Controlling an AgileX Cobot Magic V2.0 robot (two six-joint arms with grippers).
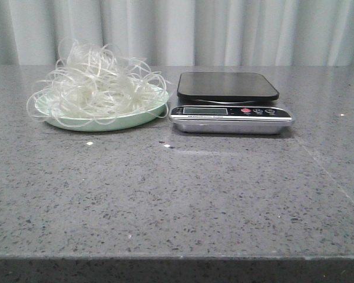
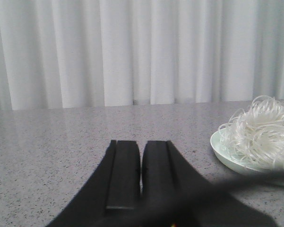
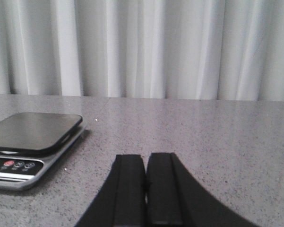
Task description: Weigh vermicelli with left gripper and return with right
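The vermicelli (image 1: 97, 82) is a fluffy tangle of thin whitish strands heaped on a pale green plate (image 1: 94, 122) at the back left of the table. It also shows in the left wrist view (image 2: 262, 130), on the plate (image 2: 222, 151). A kitchen scale (image 1: 230, 103) with a black platform stands right of the plate; it also shows in the right wrist view (image 3: 30, 142). My left gripper (image 2: 141, 144) is shut and empty, low over the table, apart from the plate. My right gripper (image 3: 147, 158) is shut and empty, beside the scale. Neither gripper shows in the front view.
The grey speckled stone table (image 1: 177, 194) ends at a front edge near the camera. A white curtain (image 1: 224, 29) hangs behind the table. A blurred black cable (image 2: 236, 182) crosses in front of the left wrist camera.
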